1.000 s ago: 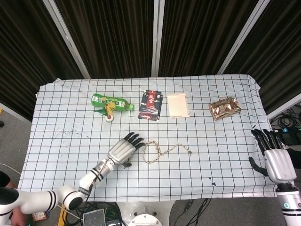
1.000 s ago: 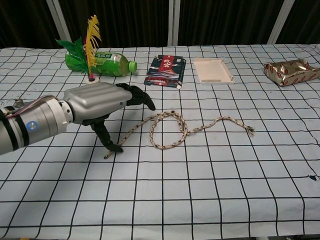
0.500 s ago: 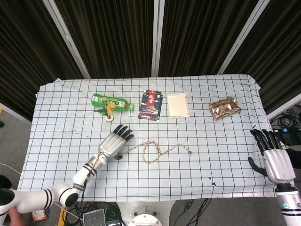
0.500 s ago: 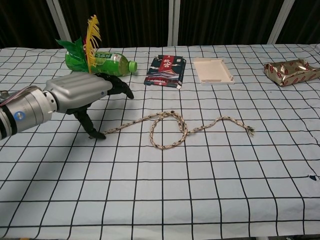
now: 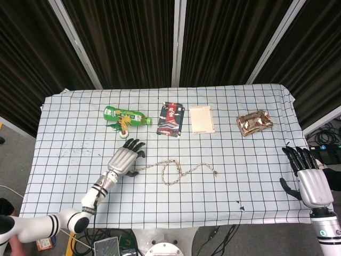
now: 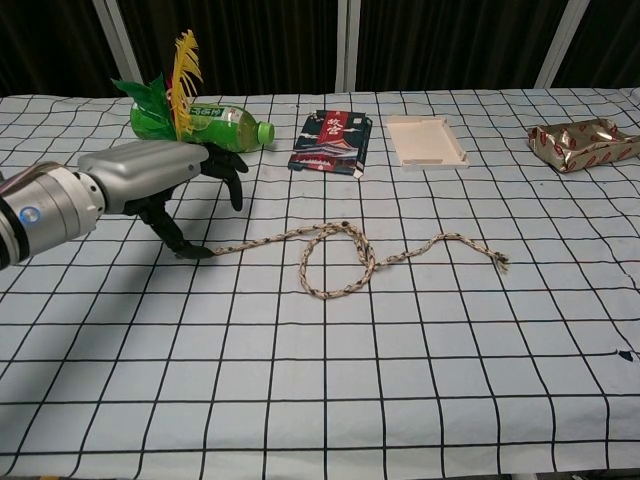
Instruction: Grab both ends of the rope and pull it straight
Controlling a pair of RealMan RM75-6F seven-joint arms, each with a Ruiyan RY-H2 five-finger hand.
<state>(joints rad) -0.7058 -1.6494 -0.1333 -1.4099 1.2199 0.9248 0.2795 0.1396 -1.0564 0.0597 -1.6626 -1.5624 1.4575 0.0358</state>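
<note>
Rope [image 6: 340, 260] lies mid-table [image 6: 420, 400], still looped in the middle. Its left end now reaches further left than a second ago: my left robot hand [image 6: 160, 175] has dragged it out with the thumb tip pressed on it. Looks like a press, not a real grip; the other fingers [image 6: 228, 168] are curled above the rope, holding nothing. Frayed right end sits untouched to the right of the loop. My right robot hand [image 5: 310, 178] is parked well right of the rope at the table edge, fingers apart, empty, barely moved. So only the left tail has straightened; the loop remains. Next I judge I need a proper pinch on the left end and the right robot hand brought over to the frayed end.

Beyond the rope: bottle [image 6: 200, 125], packet [image 6: 330, 140], tray [image 6: 425, 138].
</note>
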